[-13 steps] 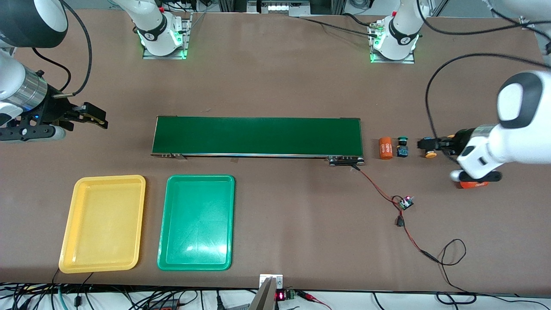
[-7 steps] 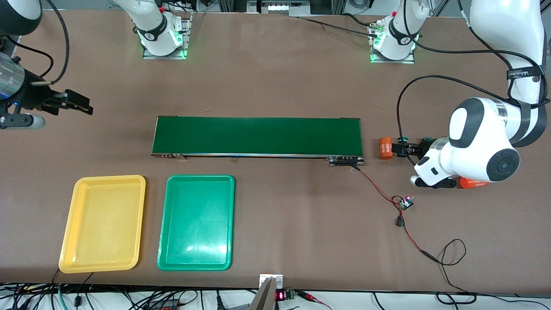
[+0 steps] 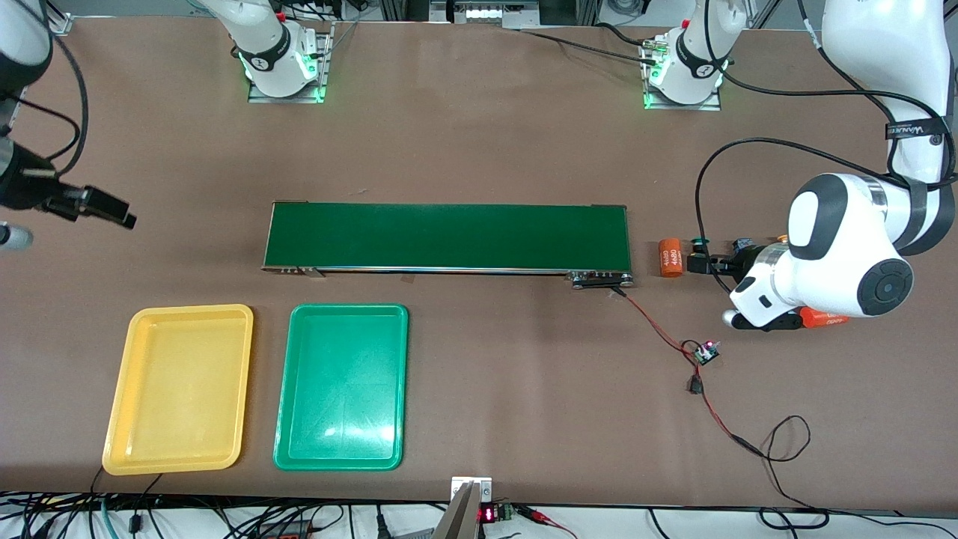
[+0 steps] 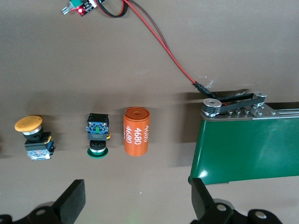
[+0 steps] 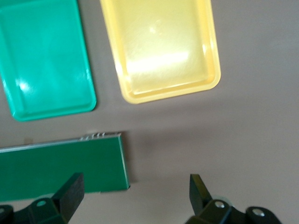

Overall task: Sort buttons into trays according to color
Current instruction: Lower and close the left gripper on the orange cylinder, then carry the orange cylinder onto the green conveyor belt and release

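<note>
In the left wrist view a green button [image 4: 97, 137] and a yellow button [image 4: 32, 137] lie on the brown table, in a row with an orange cylinder [image 4: 136, 131]. My left gripper [image 4: 138, 207] hangs open and empty over this row, its fingers [image 4: 72, 201] spread wide. From the front, the left gripper [image 3: 707, 263] covers most of the green button [image 3: 700, 241]. The yellow tray [image 3: 179, 389] and the green tray [image 3: 342, 385] lie empty near the front camera. My right gripper [image 5: 135, 196] is open and empty, up in the air off the conveyor's end, at the right arm's end of the table [image 3: 97, 206].
A long dark-green conveyor belt [image 3: 447, 236] crosses the middle of the table. One orange cylinder [image 3: 670, 257] lies at its end, another [image 3: 823, 320] under the left arm. A small circuit board [image 3: 705, 352] with red and black wires trails toward the front camera.
The left gripper has swung over the buttons toward the conveyor's end and now covers them from the front. The right gripper has drawn away from the conveyor toward the table's edge. Both stay open.
</note>
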### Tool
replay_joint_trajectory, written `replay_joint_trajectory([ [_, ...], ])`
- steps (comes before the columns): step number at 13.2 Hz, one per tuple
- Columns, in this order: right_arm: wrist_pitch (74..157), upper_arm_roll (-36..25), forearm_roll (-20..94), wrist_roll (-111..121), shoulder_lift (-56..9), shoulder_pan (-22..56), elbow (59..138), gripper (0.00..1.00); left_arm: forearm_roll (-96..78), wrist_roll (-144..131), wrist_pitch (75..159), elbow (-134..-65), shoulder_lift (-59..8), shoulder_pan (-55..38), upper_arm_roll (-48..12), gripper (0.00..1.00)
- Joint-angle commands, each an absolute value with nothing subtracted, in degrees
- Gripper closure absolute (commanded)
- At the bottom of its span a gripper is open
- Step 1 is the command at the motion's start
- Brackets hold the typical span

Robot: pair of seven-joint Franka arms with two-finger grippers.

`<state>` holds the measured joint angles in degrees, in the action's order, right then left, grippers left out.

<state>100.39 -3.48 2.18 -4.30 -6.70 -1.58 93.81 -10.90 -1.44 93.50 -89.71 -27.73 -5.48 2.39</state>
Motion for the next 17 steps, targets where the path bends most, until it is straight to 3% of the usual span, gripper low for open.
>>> replay_joint_trajectory([
  [1,102.2,-3.0,2.2,-5.2,-7.8,-3.2,92.2,0.00,-11.2,0.5,94.5,-92.7,-26.5,-4.9,2.5,0.00],
  [6,102.3,-3.1,2.4,-5.4,-7.7,-4.5,91.6,0.00,-11.2,1.0,106.8,-108.8,-21.6,-5.0,0.8,0.00],
  [10,98.2,-2.5,1.5,-7.2,-7.7,-3.3,91.7,0.00,-11.1,2.0,112.8,-112.6,-21.5,-5.4,-0.2,0.00],
  [17,98.3,-2.4,1.8,-6.6,-9.7,-2.6,91.5,0.00,-11.1,11.0,127.2,-118.6,-24.7,-5.4,-0.3,0.00],
])
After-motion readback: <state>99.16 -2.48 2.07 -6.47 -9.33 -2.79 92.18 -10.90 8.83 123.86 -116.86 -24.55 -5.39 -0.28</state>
